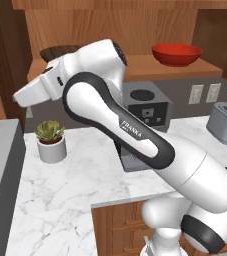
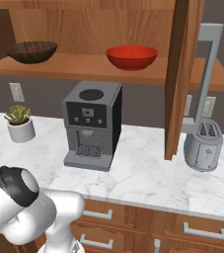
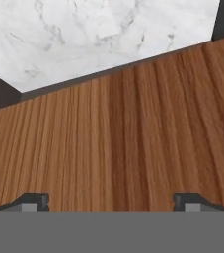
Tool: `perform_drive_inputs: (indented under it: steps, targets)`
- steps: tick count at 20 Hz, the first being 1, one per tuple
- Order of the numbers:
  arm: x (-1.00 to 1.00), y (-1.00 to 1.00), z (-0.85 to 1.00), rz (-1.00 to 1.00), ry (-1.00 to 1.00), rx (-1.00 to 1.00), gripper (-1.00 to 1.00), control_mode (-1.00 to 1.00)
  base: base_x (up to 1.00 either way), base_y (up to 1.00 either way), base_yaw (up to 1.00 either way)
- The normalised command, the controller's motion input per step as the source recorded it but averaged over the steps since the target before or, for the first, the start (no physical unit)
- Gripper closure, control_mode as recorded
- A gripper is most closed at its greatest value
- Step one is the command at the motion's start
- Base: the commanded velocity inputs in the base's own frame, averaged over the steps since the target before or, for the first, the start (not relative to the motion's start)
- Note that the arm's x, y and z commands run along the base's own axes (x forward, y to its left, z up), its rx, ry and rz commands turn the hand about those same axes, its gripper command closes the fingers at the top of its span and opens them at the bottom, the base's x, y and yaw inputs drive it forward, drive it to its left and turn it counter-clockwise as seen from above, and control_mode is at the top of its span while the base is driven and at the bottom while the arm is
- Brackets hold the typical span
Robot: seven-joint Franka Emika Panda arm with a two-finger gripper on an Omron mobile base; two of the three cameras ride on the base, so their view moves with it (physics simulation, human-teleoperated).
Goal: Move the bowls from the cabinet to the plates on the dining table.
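In front of an upright brown wood-grain surface [image 3: 133, 143], the pincer [image 3: 111, 201] hangs with its two tips set wide apart and nothing between them. White marble [image 3: 98, 34] lies beyond the wood's edge. On the cabinet's shelf [image 2: 84, 66], the dark wooden bowl [image 2: 32, 51] sits at the left and the red bowl [image 2: 131, 57] well apart to its right. Below, the counter [image 2: 148, 173] carries a coffee machine [image 2: 91, 123], a potted plant [image 2: 19, 123] and a toaster [image 2: 203, 146].
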Motion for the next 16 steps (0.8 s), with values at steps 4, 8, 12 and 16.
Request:
perform_drive_inputs:
  steps: [4, 8, 12, 16]
  targets:
    - [0.04, 0.4, -0.13, -0.06, -0.08, 0.08, -1.0, -1.0, 0.0, 0.0, 0.0]
    - [0.02, 0.22, -0.08, -0.08, -0.05, 0.1, -1.0, -1.0, 0.0, 0.0, 0.0]
    - [-0.1, -0.45, 0.17, -0.09, 0.05, 0.1, -1.0, -1.0, 0.0, 0.0, 0.0]
    - [-0.07, -0.38, 0.22, -0.13, 0.06, 0.1, -1.0, -1.0, 0.0, 0.0, 0.0]
